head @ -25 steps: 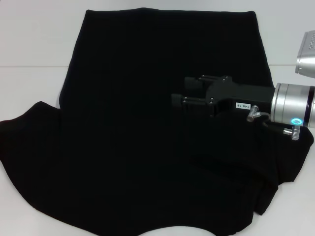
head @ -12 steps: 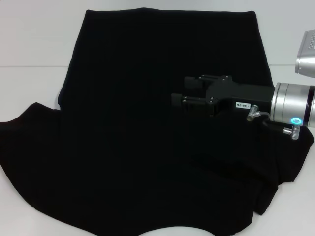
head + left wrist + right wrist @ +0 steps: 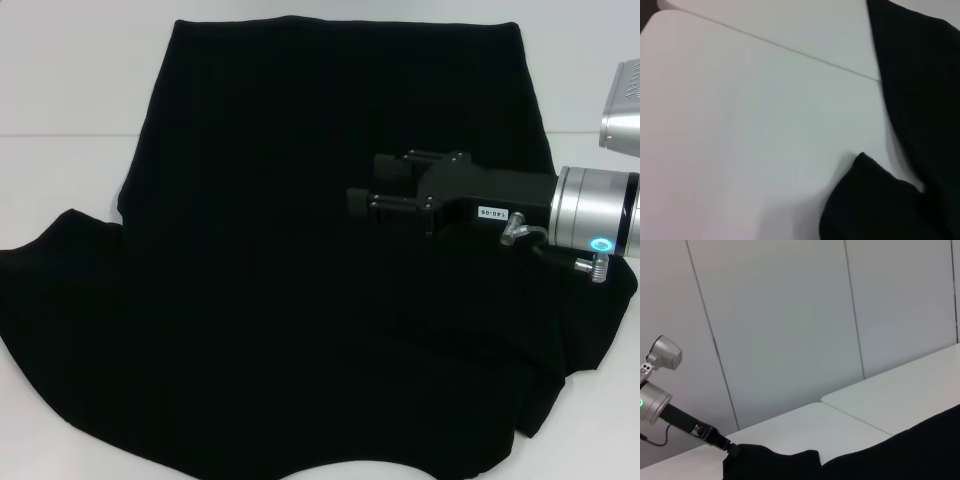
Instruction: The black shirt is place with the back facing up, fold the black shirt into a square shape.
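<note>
Head view: black shirt [image 3: 300, 250] lies spread over most of the white table [image 3: 70, 90], straight edge at the far side, sleeves flaring toward the near corners, right sleeve rumpled and folded over near the table's right edge. Right tool [image 3: 362, 200] sits above the shirt's right half, pointing left across the cloth; fingers black on black, can't tell if they're apart, together or pinching fabric. Right wrist view: left tool [image 3: 732, 451] at a raised corner of the shirt [image 3: 880, 460], touching the cloth there; grip state can't tell either. Left wrist view: just bare table [image 3: 750, 125] and the shirt's edge [image 3: 920, 100].
</note>
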`<state>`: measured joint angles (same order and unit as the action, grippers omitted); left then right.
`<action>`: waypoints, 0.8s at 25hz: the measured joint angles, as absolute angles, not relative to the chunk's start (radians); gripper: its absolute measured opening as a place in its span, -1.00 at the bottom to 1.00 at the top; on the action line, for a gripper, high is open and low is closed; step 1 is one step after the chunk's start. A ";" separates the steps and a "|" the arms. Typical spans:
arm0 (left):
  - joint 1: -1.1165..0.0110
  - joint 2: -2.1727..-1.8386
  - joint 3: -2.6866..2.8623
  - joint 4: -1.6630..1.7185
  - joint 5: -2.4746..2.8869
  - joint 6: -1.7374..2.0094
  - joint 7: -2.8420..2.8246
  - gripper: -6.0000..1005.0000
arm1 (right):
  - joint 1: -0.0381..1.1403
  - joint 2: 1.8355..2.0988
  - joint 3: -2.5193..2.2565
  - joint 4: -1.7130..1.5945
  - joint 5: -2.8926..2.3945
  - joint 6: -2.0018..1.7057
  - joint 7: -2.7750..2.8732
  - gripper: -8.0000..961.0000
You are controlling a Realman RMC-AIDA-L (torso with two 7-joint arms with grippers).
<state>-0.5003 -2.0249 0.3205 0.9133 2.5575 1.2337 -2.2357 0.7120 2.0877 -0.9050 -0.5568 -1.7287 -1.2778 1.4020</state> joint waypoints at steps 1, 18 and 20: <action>-0.502 -2.025 0.321 0.913 2.553 1.239 -2.233 -0.99 | 0.712 2.088 -0.905 -0.557 -1.729 -1.278 1.402 0.52; -0.511 -2.019 0.323 0.939 2.424 1.321 -2.172 -0.99 | 0.708 2.089 -0.894 -0.557 -1.729 -1.278 1.402 0.52; -0.514 -2.019 0.327 0.938 2.410 1.325 -2.165 -0.99 | 0.706 2.089 -0.894 -0.557 -1.729 -1.279 1.402 0.52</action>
<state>-0.5141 -2.0187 0.3265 0.9385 2.4101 1.3249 -2.1651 0.7059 2.0893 -0.8941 -0.5569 -1.7288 -1.2785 1.4020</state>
